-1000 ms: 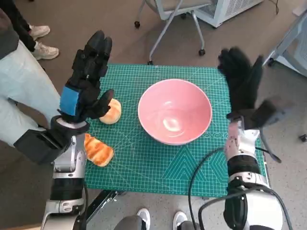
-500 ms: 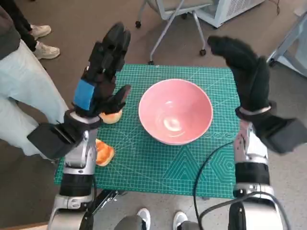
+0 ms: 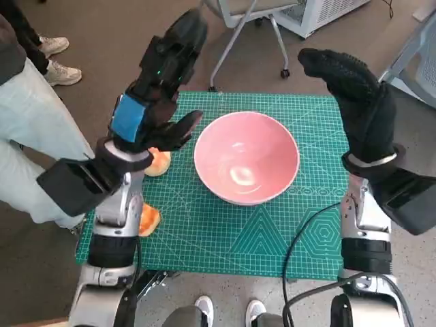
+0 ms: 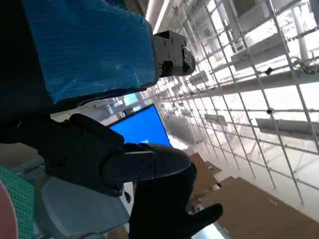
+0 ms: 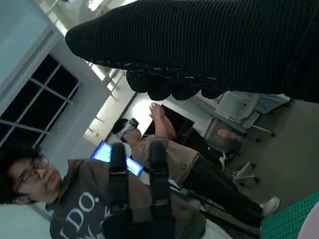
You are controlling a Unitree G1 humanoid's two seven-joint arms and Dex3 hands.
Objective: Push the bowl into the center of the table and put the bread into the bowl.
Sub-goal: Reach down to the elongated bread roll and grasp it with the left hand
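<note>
Head view — smooth round pink bowl

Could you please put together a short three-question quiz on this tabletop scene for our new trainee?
1. True or false: a bread piece already lies inside the pink bowl.
2. Which robot hand is lifted over the round bread: A) left B) right?
3. Fill in: the bowl stands on a green cutting ____.

Key: 1 false, the bowl is empty; 2 A, the left robot hand, while the right robot hand is lifted beside the bowl; 3 mat.
</note>
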